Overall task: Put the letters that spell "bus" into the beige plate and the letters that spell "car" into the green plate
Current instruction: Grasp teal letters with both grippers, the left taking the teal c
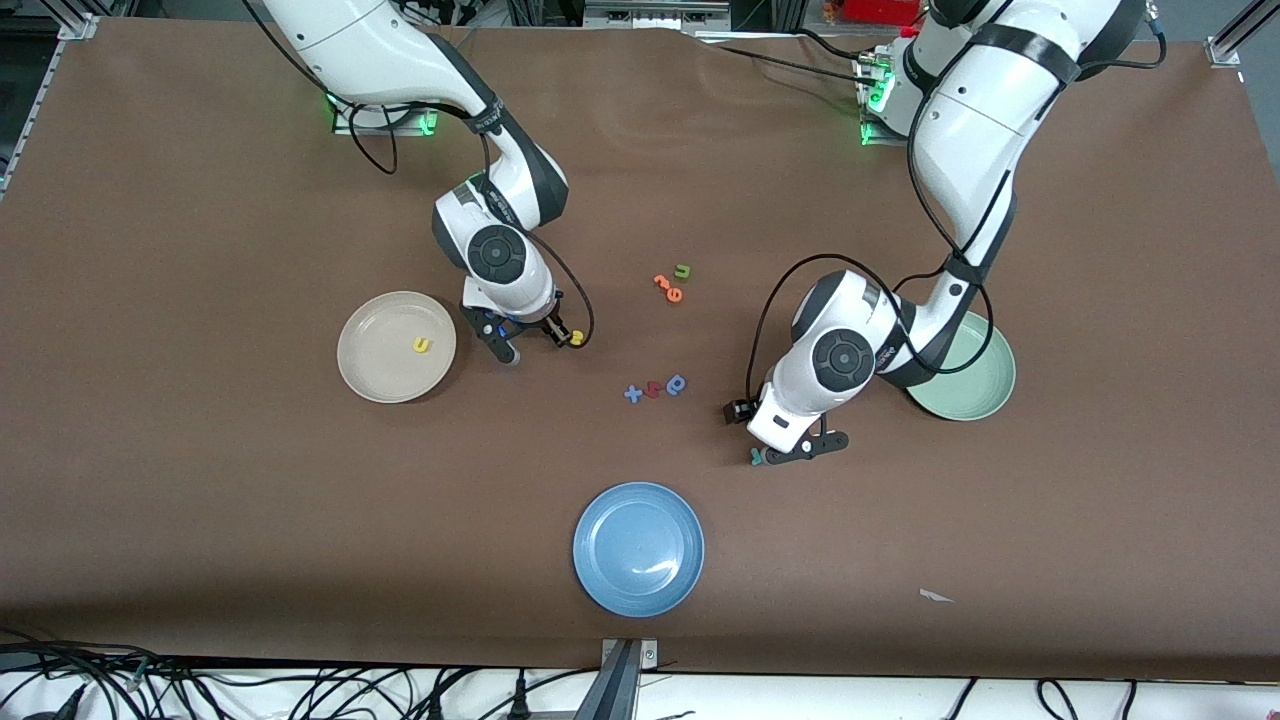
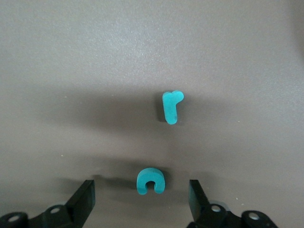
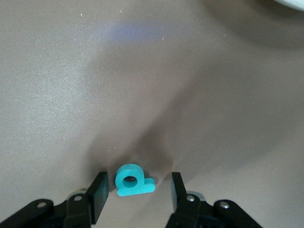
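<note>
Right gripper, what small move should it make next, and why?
Probably close the fingers. The right gripper stands open, low over the table, with the teal "b" lying between its fingers, not yet gripped, and the beige plate sits beside it.

Left gripper (image 1: 797, 450) low over table, wrist tipped down, fingers spread wide. Right gripper (image 1: 527, 340) likewise low, fingers parted.

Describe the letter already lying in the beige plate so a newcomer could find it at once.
Start at the beige plate, toward the right arm's end of the table, beside the right gripper. In it lies one yellow "u", the only letter on any plate.
</note>
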Motion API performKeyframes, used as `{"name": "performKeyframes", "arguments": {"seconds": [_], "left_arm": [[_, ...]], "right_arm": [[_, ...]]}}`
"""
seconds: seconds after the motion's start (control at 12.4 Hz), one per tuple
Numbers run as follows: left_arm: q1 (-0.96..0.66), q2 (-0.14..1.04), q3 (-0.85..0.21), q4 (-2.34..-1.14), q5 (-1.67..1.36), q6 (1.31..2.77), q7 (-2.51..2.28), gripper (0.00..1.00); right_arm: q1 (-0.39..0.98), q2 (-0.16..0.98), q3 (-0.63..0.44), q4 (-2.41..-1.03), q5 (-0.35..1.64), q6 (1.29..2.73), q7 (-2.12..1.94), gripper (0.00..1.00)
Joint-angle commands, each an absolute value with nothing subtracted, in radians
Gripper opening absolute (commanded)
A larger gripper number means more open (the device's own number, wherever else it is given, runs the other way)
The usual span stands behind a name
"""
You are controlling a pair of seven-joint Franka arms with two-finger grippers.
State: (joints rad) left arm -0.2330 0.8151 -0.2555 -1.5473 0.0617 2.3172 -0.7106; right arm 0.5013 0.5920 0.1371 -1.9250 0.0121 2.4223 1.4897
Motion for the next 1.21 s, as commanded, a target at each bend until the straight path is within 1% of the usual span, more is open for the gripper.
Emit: {"name": "performKeyframes", "arguments": {"seconds": [0.0, 0.08, 0.24, 0.48, 0.57, 0.73, 1.05, 1.13], "left_arm": [[-0.239, 0.848, -0.252, -1.503, 0.091, 2.307, -0.709, 0.78], [-0.239, 0.848, -0.252, -1.503, 0.091, 2.307, -0.709, 0.77], [-0.241, 0.848, -0.250, -1.503, 0.094, 2.307, -0.707, 0.70], [-0.241, 0.847, -0.252, -1.503, 0.182, 2.301, -0.715, 0.67], [-0.241, 0.847, -0.252, -1.503, 0.181, 2.299, -0.716, 0.68], [-0.250, 0.845, -0.255, -1.503, 0.172, 2.296, -0.727, 0.68], [-0.270, 0.845, -0.255, -1.497, 0.170, 2.296, -0.765, 0.67], [-0.268, 0.845, -0.255, -1.497, 0.170, 2.296, -0.765, 0.64]], "right_arm": [[0.505, 0.569, 0.133, -1.965, 0.002, 2.444, 1.506, 0.59], [0.505, 0.568, 0.133, -1.973, 0.002, 2.453, 1.508, 0.58], [0.505, 0.546, 0.133, -2.018, 0.002, 2.526, 1.523, 0.57], [0.505, 0.532, 0.135, -2.039, 0.003, 2.548, 1.526, 0.56], [0.505, 0.532, 0.133, -2.039, 0.003, 2.548, 1.526, 0.54], [0.505, 0.532, 0.135, -2.037, 0.002, 2.546, 1.526, 0.43], [0.505, 0.532, 0.133, -2.037, 0.002, 2.546, 1.520, 0.37], [0.505, 0.532, 0.133, -2.033, 0.002, 2.542, 1.519, 0.36]]}}
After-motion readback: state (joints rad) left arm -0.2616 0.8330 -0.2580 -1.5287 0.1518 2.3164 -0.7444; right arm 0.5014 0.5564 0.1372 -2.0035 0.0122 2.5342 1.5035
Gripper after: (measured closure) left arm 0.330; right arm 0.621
